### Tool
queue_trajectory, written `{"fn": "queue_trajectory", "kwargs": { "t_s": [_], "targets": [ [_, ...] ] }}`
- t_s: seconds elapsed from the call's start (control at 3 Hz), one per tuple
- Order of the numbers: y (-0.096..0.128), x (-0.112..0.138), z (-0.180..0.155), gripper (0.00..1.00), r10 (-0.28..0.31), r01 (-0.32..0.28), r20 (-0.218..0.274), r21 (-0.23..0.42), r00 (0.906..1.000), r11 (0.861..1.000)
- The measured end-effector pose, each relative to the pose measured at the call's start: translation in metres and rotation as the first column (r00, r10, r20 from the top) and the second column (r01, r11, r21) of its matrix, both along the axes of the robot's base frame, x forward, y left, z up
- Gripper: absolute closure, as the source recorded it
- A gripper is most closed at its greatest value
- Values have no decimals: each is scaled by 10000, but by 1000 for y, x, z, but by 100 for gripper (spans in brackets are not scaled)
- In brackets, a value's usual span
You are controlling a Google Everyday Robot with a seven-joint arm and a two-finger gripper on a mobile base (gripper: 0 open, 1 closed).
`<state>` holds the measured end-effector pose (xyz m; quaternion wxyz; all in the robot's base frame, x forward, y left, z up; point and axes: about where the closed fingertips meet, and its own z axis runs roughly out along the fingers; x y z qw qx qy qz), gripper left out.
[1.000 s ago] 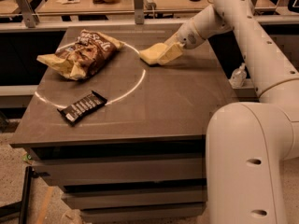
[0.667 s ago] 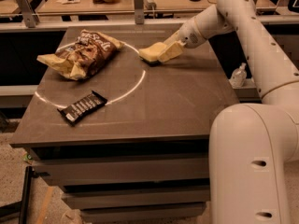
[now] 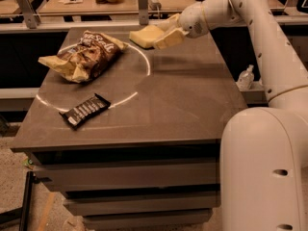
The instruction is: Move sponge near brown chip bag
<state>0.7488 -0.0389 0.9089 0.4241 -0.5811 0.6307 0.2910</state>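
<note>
sponge (image 3: 143,34): soft, matt foam
chip bag (image 3: 84,57): wrinkly, glossy foil
table (image 3: 183,95): smooth, matt top
gripper (image 3: 160,34): smooth plastic, clasping sponge over table's far edge

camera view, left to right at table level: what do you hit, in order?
brown chip bag → sponge → claw, gripping the sponge's right end by the table's far edge → small bottle beyond the table's right side. Black candy bar left out: it lies in front of the bag, overlapping its span.
</note>
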Motion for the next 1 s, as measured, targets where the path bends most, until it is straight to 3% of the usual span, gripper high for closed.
{"fn": "queue_trajectory", "kwargs": {
  "t_s": [0.33,0.67,1.0],
  "targets": [
    [32,-6,13,100,963,-979,371,448,9947,9942],
    [63,-6,6,100,1420,-1419,146,-134,9898,9898],
    [84,-10,3,100,1882,-1838,247,-1243,9818,9751]
  ]
}}
